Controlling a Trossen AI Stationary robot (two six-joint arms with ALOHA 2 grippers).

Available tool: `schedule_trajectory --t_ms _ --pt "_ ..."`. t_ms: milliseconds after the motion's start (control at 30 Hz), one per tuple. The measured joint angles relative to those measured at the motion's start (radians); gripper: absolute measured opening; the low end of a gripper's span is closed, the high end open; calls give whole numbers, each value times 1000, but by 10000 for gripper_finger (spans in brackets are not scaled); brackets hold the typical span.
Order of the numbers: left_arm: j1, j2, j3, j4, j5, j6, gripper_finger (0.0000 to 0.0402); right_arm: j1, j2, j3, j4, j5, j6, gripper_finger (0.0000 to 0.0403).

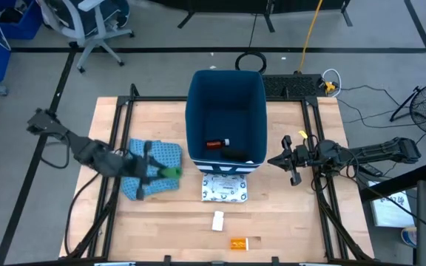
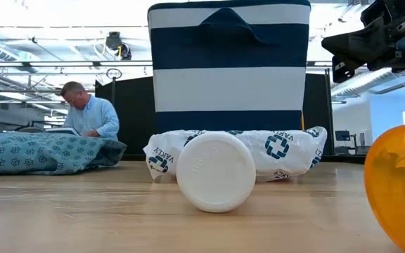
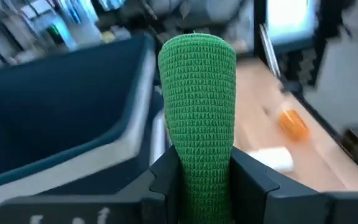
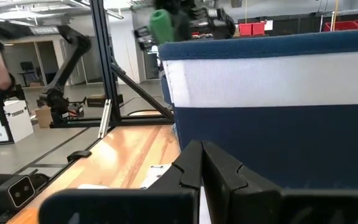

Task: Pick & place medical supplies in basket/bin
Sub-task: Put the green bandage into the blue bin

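- Green bar [image 3: 196, 118] clamped upright between the left gripper's [image 1: 156, 168] two dark fingers [image 3: 163, 177], raised above the blue patterned cloth [image 1: 165, 154] and just beside the bin's left wall; judged as carried clear of the table so as to pass over the rim.
- Dark-blue bin [image 1: 198, 111] at table centre, tall-walled, already holding a red bottle [image 1: 214, 144] and a black block [image 1: 234, 154] on its floor.
- Bin wall [image 3: 61, 118] judged the main obstacle: lower than the held bar's grip point in the left wrist view, so no more lift likely needed before crossing.
- Right gripper [image 1: 293, 164] parked just off the bin's right wall, fingers pressed together and empty; judged waiting, out of the left arm's path.
- White black-patterned packet [image 1: 224, 188] flat on the wood, touching the bin's near side.
- White bottle [image 1: 218, 220] and orange bottle [image 1: 239, 243] farther toward the near table edge, well apart from both grippers, not yet binned.
- Seated person [image 2: 90, 112] in the room beyond the table, clear of the work area.
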Motion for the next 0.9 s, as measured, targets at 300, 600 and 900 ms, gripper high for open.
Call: schedule_trajectory --t_ms 300,600,900 --pt "155 -346 -429 419 47 40 106 0 34 0 13 0 30 0" --pt "231 -437 -571 434 67 -37 106 0 38 0 51 -1 26 0" --pt "273 -435 -661 543 66 -90 106 0 38 0 89 -1 -105 0"
